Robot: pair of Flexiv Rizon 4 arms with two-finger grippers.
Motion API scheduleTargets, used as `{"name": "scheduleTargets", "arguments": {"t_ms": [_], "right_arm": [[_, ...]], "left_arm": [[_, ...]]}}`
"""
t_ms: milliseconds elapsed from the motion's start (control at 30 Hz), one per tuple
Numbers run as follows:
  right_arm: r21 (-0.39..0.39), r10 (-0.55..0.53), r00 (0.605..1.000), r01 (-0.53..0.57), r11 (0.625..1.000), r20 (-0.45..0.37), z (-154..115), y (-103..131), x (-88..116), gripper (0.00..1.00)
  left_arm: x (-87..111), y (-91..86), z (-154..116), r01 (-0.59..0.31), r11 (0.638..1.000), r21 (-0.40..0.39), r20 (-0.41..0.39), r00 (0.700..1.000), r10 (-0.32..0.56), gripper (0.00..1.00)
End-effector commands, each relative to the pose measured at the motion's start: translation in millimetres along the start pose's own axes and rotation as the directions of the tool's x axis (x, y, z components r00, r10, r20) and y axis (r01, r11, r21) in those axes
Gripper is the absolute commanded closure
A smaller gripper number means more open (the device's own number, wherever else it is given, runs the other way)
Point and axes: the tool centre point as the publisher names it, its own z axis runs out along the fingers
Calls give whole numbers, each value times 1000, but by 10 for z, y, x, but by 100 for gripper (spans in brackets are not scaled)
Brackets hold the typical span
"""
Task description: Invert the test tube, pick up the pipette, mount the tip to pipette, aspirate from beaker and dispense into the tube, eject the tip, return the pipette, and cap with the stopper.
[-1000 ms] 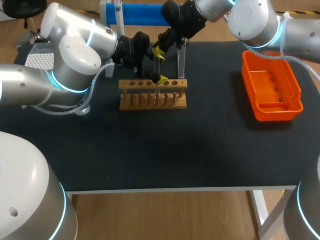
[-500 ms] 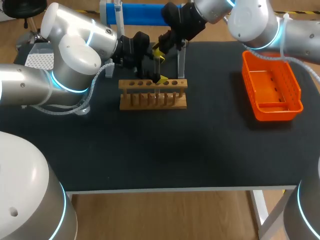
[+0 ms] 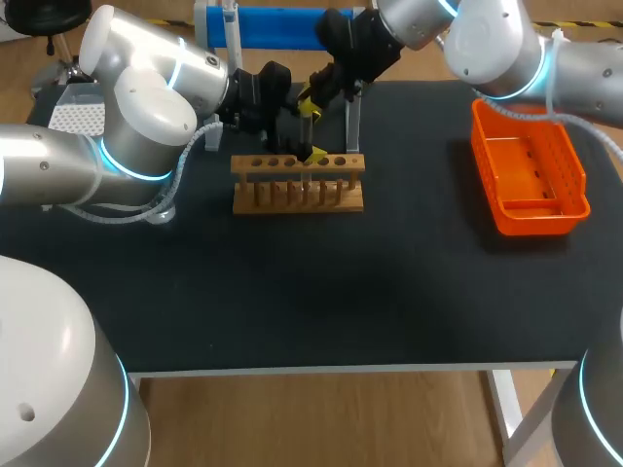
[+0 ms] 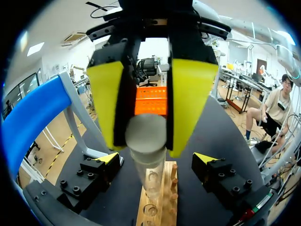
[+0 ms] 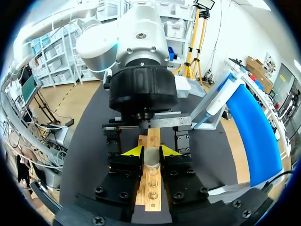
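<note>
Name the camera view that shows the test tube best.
The left wrist view: the test tube fills the middle, clamped between the right gripper's yellow fingers over the wooden rack. The right wrist view shows only its small round end; the head view shows a thin sliver, mostly hidden.

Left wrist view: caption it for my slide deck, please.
Right gripper clamps the test tube at the wooden rack; left gripper open.
</note>
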Motion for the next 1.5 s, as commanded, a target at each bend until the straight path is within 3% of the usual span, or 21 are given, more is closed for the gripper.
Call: {"name": "scheduleTargets", "arguments": {"t_ms": [33, 100, 133, 167, 200, 267, 300, 767, 800, 833, 867, 900, 1200, 1500], "right_arm": [[-2, 7, 1000, -7, 1000, -2, 34, -51, 21, 100], [-3, 11, 1000, -11, 1000, -5, 52, -77, 28, 100], [-4, 13, 1000, -13, 1000, -6, 59, -90, 34, 93], [-6, 14, 1000, -15, 1000, -7, 61, -97, 38, 69], [-11, 16, 1000, -16, 1000, -6, 63, -102, 40, 53], [-22, 16, 1000, -16, 1000, 1, 59, -113, 46, 0], [-32, 15, 1000, -15, 999, 2, 54, -120, 47, 0], [-173, -58, 997, 66, 983, 52, -126, -190, 113, 3], [-184, -62, 996, 72, 980, 60, -134, -191, 118, 18], [-201, -65, 996, 77, 977, 63, -142, -192, 122, 53], [-223, -60, 996, 73, 972, 63, -150, -192, 124, 73], [-240, -59, 996, 73, 968, 67, -160, -190, 124, 100], [-452, -47, 995, 84, 888, 91, -246, -107, 115, 100], [-585, -18, 997, 57, 809, 72, -261, -35, 80, 100]], "left_arm": [[-15, -1, 2, 1, 1000, -1, -4, 1000, -1, 0], [-15, -1, 2, 1, 1000, -1, -4, 1000, -1, 0], [-15, -1, 2, 1, 1000, -1, -4, 1000, -1, 0], [-15, -1, 2, 1, 1000, -1, -4, 1000, -1, 0], [-15, -1, 2, 1, 1000, -1, -4, 1000, -1, 0], [-15, -1, 2, 1, 1000, -1, -4, 1000, -1, 0], [-15, -1, 2, 1, 1000, -1, -4, 1000, -1, 0], [-15, -1, 2, 1, 1000, -1, -4, 1000, -1, 0], [-15, -1, 2, 1, 1000, -1, -4, 1000, -1, 0], [-15, -1, 2, 1, 1000, -1, -4, 1000, -1, 0], [-15, -1, 2, 1, 1000, -1, -4, 1000, -1, 0], [-15, -1, 2, 1, 1000, -1, -4, 1000, -1, 0], [-15, -1, 2, 1, 1000, -1, -4, 1000, -1, 0], [-15, -1, 2, 1, 1000, -1, -4, 1000, -1, 0]]}}
